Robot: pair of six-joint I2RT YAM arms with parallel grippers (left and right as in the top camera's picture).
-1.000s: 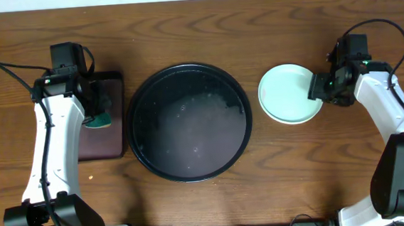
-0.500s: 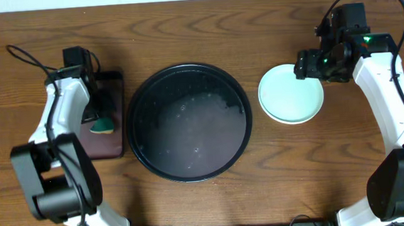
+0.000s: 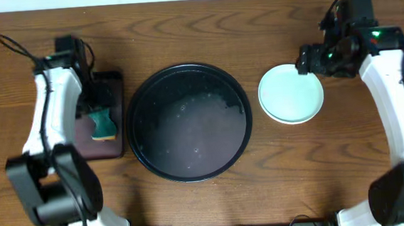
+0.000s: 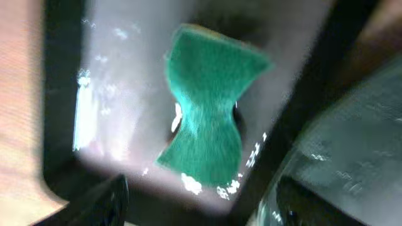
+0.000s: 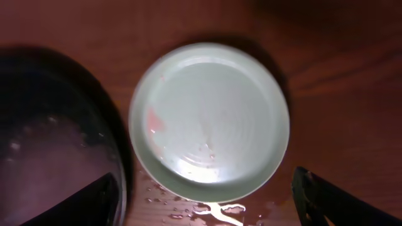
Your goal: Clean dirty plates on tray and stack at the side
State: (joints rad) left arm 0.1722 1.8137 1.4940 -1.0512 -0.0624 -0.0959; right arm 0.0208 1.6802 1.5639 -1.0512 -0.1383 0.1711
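Observation:
A mint plate (image 3: 291,93) lies on the wood to the right of the round black tray (image 3: 140,124). In the right wrist view the plate (image 5: 210,119) is wet, with a small reddish smear on its left side. My right gripper (image 3: 307,61) hovers over the plate's far right edge; it (image 5: 204,212) is open, with nothing between its fingers. The tray holds only a film of water. My left gripper (image 3: 93,105) is open above the teal sponge (image 4: 207,119), apart from it.
The sponge (image 3: 103,123) lies on a small rectangular dark tray (image 3: 115,144) left of the round tray. A water puddle (image 5: 220,213) sits on the wood at the plate's near edge. The round tray's rim (image 5: 116,169) is close to the plate's left.
My left gripper has opened and let go of the sponge, which now lies flat on the small tray. My right gripper has opened wider and drawn back from the plate.

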